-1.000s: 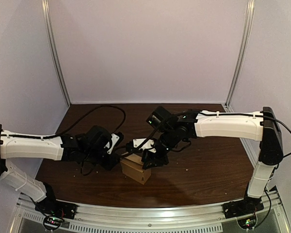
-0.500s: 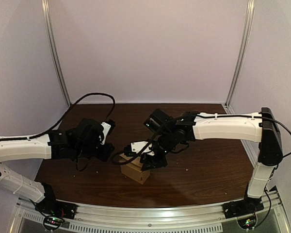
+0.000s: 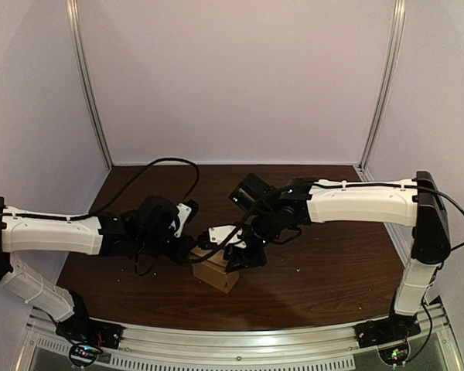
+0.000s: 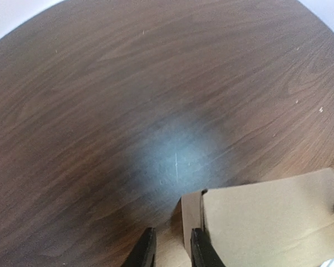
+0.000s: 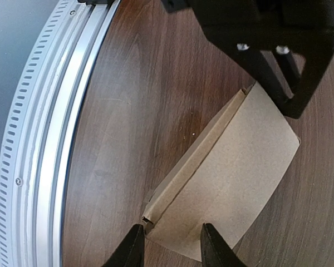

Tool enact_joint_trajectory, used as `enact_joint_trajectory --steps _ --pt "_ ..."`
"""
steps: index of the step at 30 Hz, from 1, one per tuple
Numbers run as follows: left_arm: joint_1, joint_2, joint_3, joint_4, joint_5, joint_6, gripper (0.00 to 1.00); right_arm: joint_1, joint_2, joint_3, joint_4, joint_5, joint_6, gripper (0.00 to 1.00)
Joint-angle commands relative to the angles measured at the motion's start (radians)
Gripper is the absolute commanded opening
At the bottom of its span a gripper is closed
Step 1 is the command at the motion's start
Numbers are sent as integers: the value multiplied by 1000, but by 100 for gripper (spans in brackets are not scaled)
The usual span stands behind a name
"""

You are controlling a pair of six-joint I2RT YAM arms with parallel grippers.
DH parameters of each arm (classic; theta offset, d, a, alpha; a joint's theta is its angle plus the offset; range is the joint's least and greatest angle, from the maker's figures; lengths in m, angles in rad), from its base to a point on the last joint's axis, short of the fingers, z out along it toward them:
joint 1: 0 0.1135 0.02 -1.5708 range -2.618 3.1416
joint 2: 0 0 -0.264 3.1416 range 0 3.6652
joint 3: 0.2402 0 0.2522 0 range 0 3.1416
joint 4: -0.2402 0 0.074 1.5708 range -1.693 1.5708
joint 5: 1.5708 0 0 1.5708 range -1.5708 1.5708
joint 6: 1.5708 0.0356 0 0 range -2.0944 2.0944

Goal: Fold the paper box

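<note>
Top external view: the paper box (image 3: 216,274) sits on the counter (image 3: 332,263) between both grippers. The left gripper (image 3: 187,250) holds its jaws open at the box's left end; the right gripper (image 3: 236,259) holds its jaws spread over the box's top. The box is likely light, crease-prone card, best held by its flap edges.

The overhead camera, mounted above and behind my arm bases, looks down and forward across the tabletop (image 3: 332,255), taking the paper box (image 3: 216,272) from afar. My left wrist camera hangs close over the box's corner (image 4: 267,217), facing down past my left pincer (image 4: 170,250). My right wrist camera sits close too, looking past my right pincer (image 5: 170,245) along the box (image 5: 222,189), with the rail (image 5: 50,122) to its left. All three views share the box.
</note>
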Motion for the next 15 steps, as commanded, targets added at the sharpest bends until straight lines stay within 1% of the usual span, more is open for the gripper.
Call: enact_joint_trajectory --steps 1,4,9,13,15 --pt "-13 57 -64 50 36 -33 24 6 48 -29 -55 48 2 36" --pt "-12 41 -81 46 8 -37 24 7 51 -28 -53 45 2 36" --pt "-13 7 -36 0 -50 -10 23 6 38 4 -78 37 2 36" --pt "-13 -67 -2 -14 -127 5 23 7 2 30 -95 44 1 36" --pt "-13 -105 9 -4 -138 10 21 6 -6 35 -95 45 1 36"
